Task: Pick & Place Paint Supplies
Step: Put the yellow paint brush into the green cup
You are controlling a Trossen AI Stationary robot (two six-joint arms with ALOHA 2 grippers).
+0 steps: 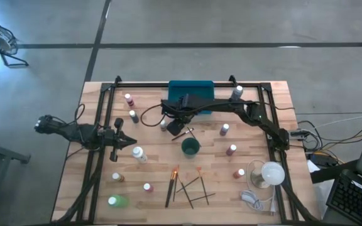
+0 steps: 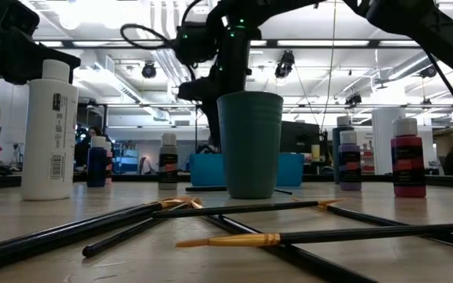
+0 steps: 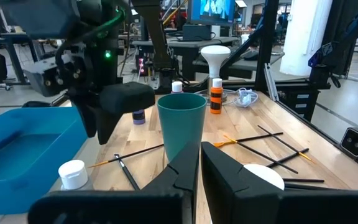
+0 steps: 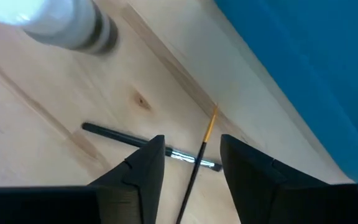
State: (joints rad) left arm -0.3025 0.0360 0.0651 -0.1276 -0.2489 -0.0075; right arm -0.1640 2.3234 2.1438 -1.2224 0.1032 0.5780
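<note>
**A:** Where were things found, starting from the left?

**B:** The left gripper was parked over the table's left side, its fingers pressed together with nothing between them. A white bottle was seen just beside it. Further in, the right gripper was held low over two crossed paintbrushes lying on the wood: a yellow-tipped brush and a dark brush. Its fingers were spread apart on either side of the crossing, and nothing was gripped.

**A:** What was judged likely to go wrong?

**B:** Both brushes could be caught at once, since the crossing lay right between the fingers. One of them would then probably be dragged along or dropped on the way. A thin handle lying flat could also be missed altogether if the fingers were closed too high, or rolled aside if the tips were pushed against it.

**A:** Was anything nearby thought to be at risk?

**B:** A white-capped bottle stood near the brushes and could be knocked over by a sideways swing. The teal tray lay just beyond them, so its wall could be struck by a long handle. In front of them, the green cup stood near enough to be tipped by a trailing brush end. The maroon bottles further right were judged well clear.
</note>
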